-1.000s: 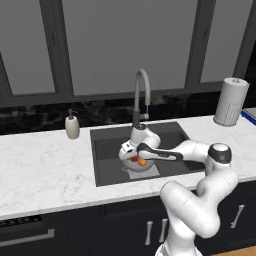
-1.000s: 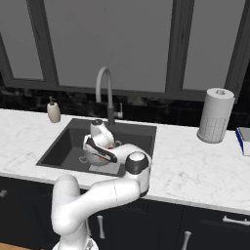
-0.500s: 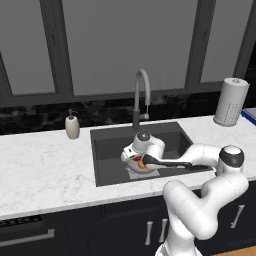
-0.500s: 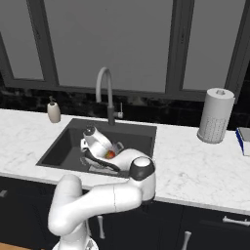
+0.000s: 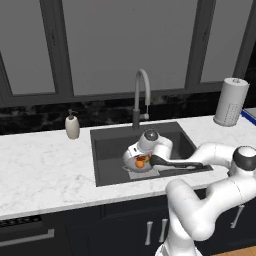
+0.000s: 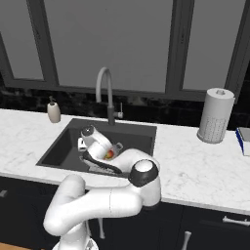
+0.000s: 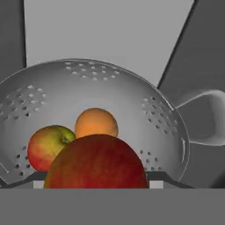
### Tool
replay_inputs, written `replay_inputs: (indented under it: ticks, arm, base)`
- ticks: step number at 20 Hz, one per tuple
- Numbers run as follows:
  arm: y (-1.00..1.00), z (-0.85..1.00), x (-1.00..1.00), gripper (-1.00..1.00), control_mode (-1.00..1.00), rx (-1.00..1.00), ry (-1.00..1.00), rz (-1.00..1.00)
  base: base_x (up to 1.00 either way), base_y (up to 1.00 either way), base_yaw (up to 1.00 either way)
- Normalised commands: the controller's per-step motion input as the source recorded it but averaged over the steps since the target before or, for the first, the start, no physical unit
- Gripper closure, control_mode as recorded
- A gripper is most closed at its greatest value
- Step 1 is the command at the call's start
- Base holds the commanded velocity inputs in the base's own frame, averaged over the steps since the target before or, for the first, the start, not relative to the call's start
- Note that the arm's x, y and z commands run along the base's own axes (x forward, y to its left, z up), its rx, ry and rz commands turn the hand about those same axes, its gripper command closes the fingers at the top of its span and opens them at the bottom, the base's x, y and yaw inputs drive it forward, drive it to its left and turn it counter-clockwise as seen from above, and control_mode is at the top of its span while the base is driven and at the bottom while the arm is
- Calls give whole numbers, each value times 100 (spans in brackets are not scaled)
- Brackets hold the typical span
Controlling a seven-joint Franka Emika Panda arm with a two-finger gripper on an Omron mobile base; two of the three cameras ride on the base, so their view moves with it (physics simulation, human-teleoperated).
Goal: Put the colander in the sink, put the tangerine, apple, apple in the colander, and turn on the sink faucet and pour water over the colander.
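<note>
Wrist swung left; near apple [image 7: 96, 162] sits between the fingers.

A white marble worktop [image 5: 45, 170] runs below dark windows [image 5: 125, 45]. A beige soap dispenser [image 5: 72, 125] stands at about 9 o'clock on it, a paper towel roll [image 5: 231, 102] at 2 o'clock, a blue-edged item [image 6: 243, 140] just beside it. Dark cabinets [image 5: 100, 230] sit beneath.
</note>
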Motion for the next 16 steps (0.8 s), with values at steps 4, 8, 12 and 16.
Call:
replay_inputs:
  ticks: [4,8,12,16]
  arm:
    - [0,43,-46,-100,-100,0,26,0]
    - [3,13,-37,-100,-100,-6,3,-6]
    - [2,66,-92,-100,-100,-2,-20,-10]
    - [2,60,-100,-100,-100,0,-34,-13]
  base:
    - [0,0,0]
    - [0,0,0]
    - [0,0,0]
    - [0,0,0]
